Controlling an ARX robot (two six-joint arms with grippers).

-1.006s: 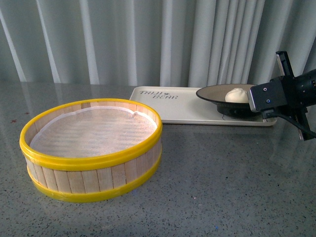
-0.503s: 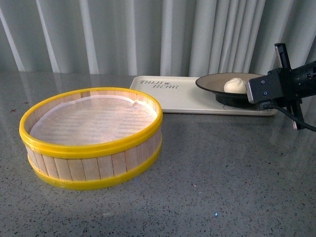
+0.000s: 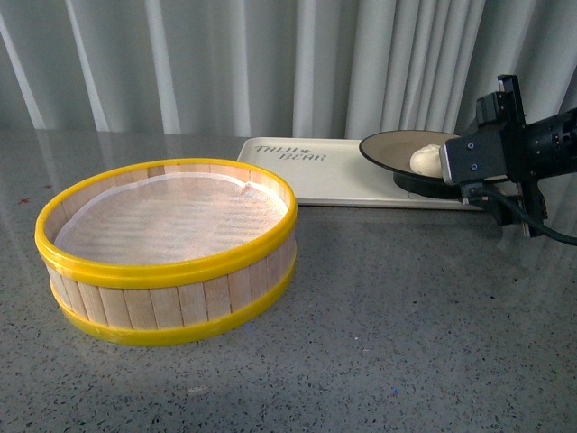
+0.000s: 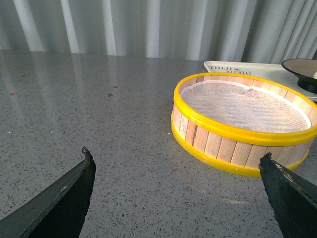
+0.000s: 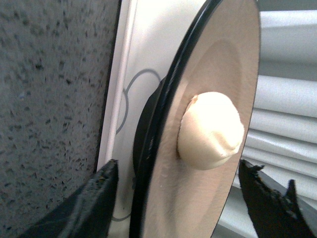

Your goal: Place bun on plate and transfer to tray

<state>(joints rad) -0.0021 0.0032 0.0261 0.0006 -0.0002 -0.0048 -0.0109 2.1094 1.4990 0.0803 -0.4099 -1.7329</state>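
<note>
bun on plate | plate on tray, right end | right gripper fingers spread, either side of plate rim | left gripper spread, over bare worktop | steamer basket near edge

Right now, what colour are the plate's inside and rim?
The plate is beige-grey inside with a thin black rim, clearest in the right wrist view.

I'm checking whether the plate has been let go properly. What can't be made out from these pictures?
- Front view: the right gripper and its camera housing cover the plate's right side and part of the bun; no fingertips show.
- Right wrist view: the frame edge crops the plate, and whether its foot sits flat on the tray is unclear.
- Left wrist view: the frame edge crops the plate and most of the bun.
</note>
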